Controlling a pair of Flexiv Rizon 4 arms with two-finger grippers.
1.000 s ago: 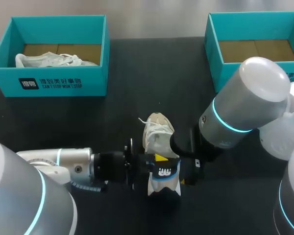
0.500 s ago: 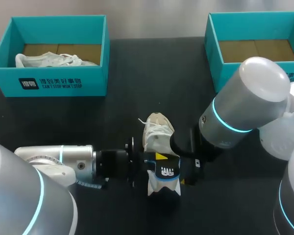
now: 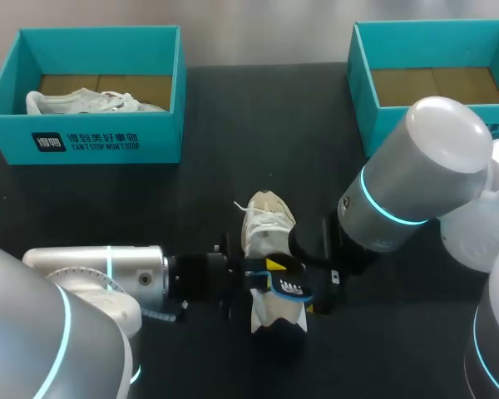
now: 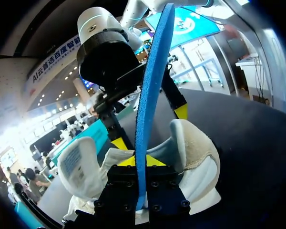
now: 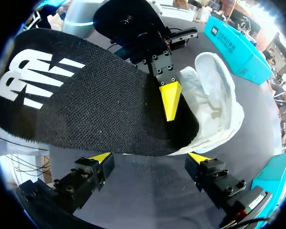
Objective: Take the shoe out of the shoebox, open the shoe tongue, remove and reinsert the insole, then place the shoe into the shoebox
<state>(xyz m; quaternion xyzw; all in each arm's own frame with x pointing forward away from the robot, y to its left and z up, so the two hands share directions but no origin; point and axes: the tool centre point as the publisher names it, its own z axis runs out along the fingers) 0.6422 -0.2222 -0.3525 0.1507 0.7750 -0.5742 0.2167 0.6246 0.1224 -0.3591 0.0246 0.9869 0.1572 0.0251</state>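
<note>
On the table the shoe lies toe away from me, left hand clamping the insole, right hand spread.

This looks to me like a robot manipulation bench laid out for a shoe-handling trial. My left arm and right arm, both grey with glowing cyan rings, come in over a matte black table. At its far side stand two open teal boxes: the left shoebox holds a white shoe, the right shoebox shows its cardboard floor. A second shoe sits between the arms.
</note>
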